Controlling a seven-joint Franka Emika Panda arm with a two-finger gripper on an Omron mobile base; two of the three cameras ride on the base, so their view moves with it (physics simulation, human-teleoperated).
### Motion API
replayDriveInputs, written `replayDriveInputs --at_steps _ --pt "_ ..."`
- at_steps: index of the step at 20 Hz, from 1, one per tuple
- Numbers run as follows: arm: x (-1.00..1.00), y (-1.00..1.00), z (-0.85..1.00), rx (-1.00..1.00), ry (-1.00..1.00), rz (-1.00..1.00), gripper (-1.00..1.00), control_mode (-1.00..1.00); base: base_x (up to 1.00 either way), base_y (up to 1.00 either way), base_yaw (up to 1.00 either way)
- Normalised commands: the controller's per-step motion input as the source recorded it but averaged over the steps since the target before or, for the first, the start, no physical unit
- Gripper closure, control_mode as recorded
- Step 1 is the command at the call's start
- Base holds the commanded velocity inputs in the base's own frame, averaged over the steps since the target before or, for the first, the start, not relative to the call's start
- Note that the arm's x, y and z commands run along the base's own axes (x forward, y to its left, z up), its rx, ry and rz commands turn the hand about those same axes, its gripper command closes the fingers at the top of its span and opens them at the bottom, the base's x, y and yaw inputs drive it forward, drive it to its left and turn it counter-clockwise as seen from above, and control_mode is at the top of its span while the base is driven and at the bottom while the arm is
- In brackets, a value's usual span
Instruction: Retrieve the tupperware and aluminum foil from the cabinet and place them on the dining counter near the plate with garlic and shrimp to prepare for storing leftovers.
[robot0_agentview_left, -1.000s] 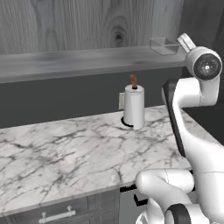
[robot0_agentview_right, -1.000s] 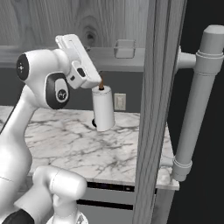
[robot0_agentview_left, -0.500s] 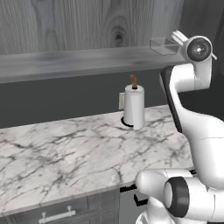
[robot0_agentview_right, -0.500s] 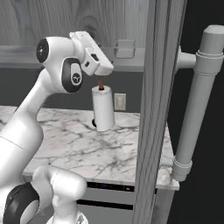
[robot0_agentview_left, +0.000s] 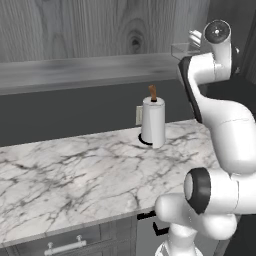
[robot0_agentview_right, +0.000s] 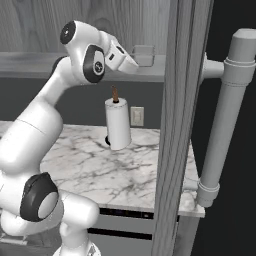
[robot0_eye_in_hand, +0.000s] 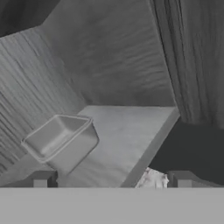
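Tupperware (robot0_eye_in_hand: 61, 140) on cabinet (robot0_eye_in_hand: 131, 127) shelf is now approached by raised gripper (robot0_eye_in_hand: 111, 178); jaws fully spread, nothing held; grasp pending.

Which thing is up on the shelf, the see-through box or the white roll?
The tupperware, a clear shallow box, sits up on the cabinet shelf in front of the gripper. The white paper towel roll stands lower, on the marble worktop.
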Motion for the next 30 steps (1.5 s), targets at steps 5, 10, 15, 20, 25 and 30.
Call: replayDriveInputs --at_steps 5,10,15,20,25,30 --pt "0.72 -0.21 -0.03 0.0 0.17 0.04 -1.0 -1.0 0.0 0.0 0.0" --pt "0.65 -0.07 -0.05 0.0 0.08 0.11 -1.0 -1.0 0.0 0.0 0.0" --pt "0.61 0.0 -0.19 0.0 0.0 0.12 -1.0 -1.0 0.0 0.0 0.0" --pt "0.72 -0.05 -0.31 0.0 0.0 0.06 -1.0 -1.0 0.0 0.0 0.0" --pt "0.69 -0.17 -0.3 0.0 0.01 0.0 -1.0 -1.0 0.0 0.0 0.0" --pt "0.54 -0.04 -0.39 0.0 0.03 0.0 1.0 -1.0 0.0 0.0 0.0"
